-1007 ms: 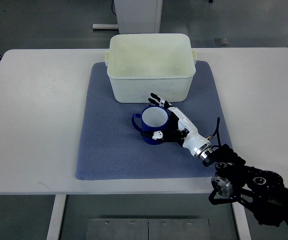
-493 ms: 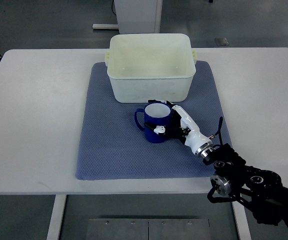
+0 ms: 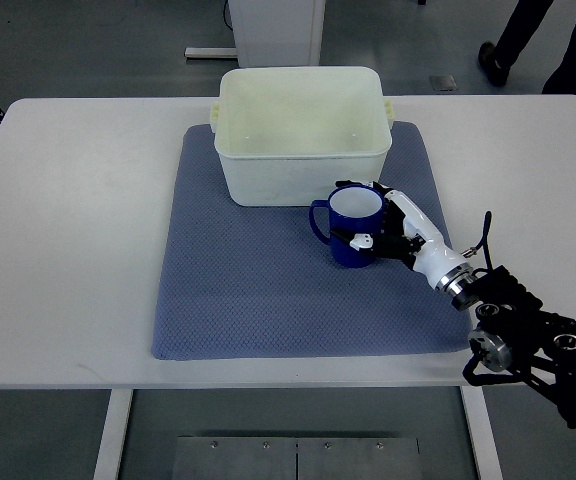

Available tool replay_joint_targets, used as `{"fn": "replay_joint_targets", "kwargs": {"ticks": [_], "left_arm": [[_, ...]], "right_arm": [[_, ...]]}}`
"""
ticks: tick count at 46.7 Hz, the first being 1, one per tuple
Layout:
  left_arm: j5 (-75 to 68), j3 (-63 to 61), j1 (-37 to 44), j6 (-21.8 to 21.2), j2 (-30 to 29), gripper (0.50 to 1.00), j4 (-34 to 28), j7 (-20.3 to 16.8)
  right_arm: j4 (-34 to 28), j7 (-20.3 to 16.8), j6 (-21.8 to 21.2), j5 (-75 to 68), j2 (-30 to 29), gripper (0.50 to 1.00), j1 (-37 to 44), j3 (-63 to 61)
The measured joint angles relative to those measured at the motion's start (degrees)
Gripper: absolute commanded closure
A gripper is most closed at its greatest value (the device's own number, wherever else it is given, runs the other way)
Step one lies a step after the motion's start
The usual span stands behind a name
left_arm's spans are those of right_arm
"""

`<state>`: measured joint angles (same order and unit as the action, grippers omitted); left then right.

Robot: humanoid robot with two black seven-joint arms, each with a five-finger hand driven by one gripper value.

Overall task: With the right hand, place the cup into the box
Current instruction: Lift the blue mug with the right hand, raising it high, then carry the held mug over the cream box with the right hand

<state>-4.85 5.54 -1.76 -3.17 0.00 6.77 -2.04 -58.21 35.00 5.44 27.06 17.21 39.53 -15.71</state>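
- The robot's right hand is wrapping its fingers around a blue cup, which is standing upright with its white inside facing the camera and its handle pointing away from the palm, toward the picture's left.
- The cup is sitting over the blue mat, just in front of the near wall of the white box; whether it is resting on the cloth or lifted clear cannot be told from this steep angle.
- The cup is looking rigid and glossy, likely ceramic or hard plastic, so it is probably going to feel light but slick, and could chip if dropped against the box rim.
- Gripping the round body opposite the handle, as here, is appearing the sounder hold, since the fingers are closing around the barrel.
- The box is standing open, with nothing visible inside.
- The left arm is showing nowhere in the frame.
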Motion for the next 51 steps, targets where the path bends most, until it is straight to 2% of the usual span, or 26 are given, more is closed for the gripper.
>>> {"fn": "replay_joint_targets", "kwargs": {"ticks": [18,29,42,51], "left_arm": [[0.02,-0.01,0.0,0.0,0.0,0.5,0.0,0.03],[0.02,-0.01,0.0,0.0,0.0,0.5,0.0,0.03],[0.02,0.0,0.0,0.0,0.0,0.5,0.04,0.03],[0.0,0.01,-0.02,0.0,0.0,0.5,0.01,0.03]], "right_arm": [[-1.51,0.0,-4.51,-0.35,12.49,1.0,0.52,-1.75],[-0.84,0.0,-7.61,-2.12,18.0,1.0,4.99,-2.88],[1.32,0.0,-9.84,-2.42,19.61,1.0,11.41,-2.93],[3.83,0.0,-10.08,-2.44,17.17,1.0,15.77,-2.82]]}}
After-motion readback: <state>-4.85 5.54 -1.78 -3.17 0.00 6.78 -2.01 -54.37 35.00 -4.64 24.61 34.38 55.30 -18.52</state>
